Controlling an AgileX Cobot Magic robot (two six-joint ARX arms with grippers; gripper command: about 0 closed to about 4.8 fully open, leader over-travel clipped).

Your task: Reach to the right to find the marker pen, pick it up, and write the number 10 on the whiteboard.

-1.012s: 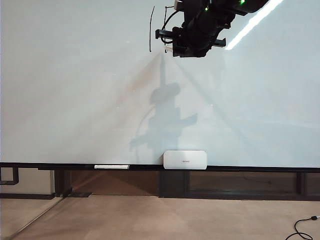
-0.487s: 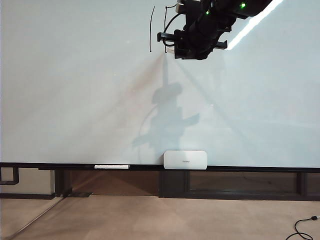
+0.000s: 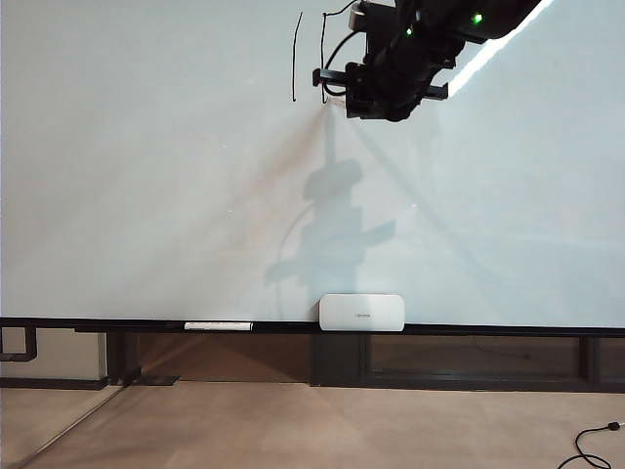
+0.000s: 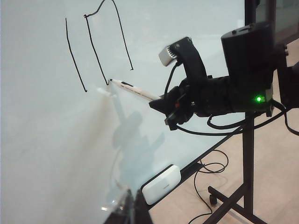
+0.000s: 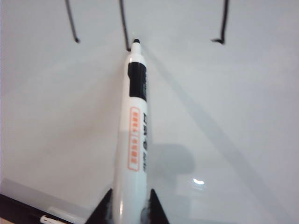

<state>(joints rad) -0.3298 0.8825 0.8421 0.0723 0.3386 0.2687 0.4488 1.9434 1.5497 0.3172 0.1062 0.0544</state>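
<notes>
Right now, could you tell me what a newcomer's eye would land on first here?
Probably the black right gripper high on the huge glossy pale whiteboard, shut on the slim white marker pen, its tip at the lower left of an unfinished black "0". A white rounded box sits on the bottom rail.

R arm high, stretched fwd; right claw (image 5: pixel 127 212) clamped on marker pen (image 5: pixel 134 126); left claw out of view

Pale blue-white whiteboard (image 3: pixel 146 176) marked with thin black strokes (image 4: pixel 74 56); white pen (image 5: pixel 133 135) banded black, lettered orange; black gripper (image 5: pixel 126 207); white box (image 3: pixel 361 313) on dark rail (image 3: pixel 488 329).
</notes>
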